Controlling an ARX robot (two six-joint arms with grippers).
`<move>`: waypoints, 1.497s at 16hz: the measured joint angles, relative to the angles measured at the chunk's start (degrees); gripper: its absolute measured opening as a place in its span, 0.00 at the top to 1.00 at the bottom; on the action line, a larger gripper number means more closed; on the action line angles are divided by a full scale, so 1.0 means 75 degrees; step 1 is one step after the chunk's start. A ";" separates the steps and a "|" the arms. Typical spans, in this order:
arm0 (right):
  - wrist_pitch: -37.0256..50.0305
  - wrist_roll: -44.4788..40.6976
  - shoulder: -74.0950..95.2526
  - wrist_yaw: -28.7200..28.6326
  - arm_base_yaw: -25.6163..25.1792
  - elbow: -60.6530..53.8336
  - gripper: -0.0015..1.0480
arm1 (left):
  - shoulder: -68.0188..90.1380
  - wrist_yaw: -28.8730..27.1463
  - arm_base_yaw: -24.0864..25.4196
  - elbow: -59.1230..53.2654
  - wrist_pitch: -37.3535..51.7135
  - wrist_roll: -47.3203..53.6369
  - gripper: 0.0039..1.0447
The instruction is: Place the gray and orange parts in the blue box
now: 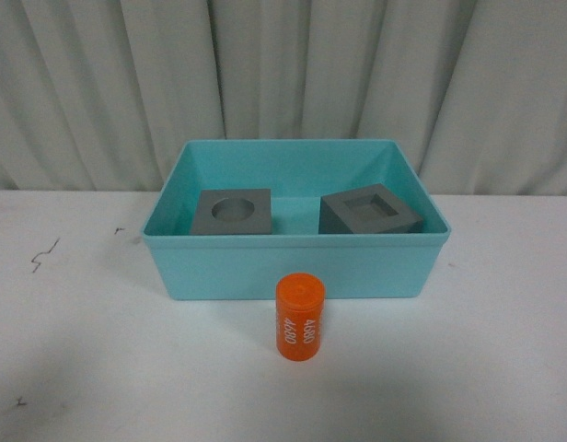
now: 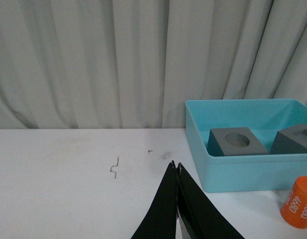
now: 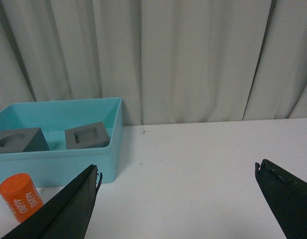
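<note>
The orange cylinder [image 1: 300,318] is left upright on the table [image 1: 99,350], outside the blue box [image 1: 219,267].

Its long axis is held vertical (the white "4680" print is run down its side), and it is stood just before the box's near wall. Inside the box, the gray cube with the round recess [image 1: 232,212] and the gray cube with the square recess [image 1: 370,211] are set apart, recesses up. The left hand [image 2: 176,167] is seen closed with nothing held, the cylinder well off toward the box. The right hand [image 3: 177,171] is spread wide and empty, and the cylinder is found outside its gap, past one finger.
</note>
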 joint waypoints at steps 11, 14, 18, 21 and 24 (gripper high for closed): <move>0.0000 0.0000 0.0000 0.0000 0.0000 0.0000 0.06 | -0.1355 0.0000 0.0003 0.0006 -0.1428 -0.0006 0.56; 0.0000 0.0000 0.0000 -0.0003 0.0000 0.0000 0.06 | -0.1355 0.0000 0.0003 0.0006 -0.1428 -0.0006 0.26; 0.1504 0.1154 0.3491 -0.0772 0.0504 0.1215 0.06 | -0.1355 -0.0003 0.0000 0.0006 -0.1428 -0.0003 0.06; 0.3547 0.1988 0.7169 -0.0650 0.1070 0.2920 0.06 | -0.1355 0.0000 0.0000 0.0006 -0.1428 -0.0003 0.06; 0.2876 0.2253 1.0689 -0.0662 0.1734 0.5219 0.06 | -0.1355 0.0000 0.0003 0.0006 -0.1428 -0.0003 0.06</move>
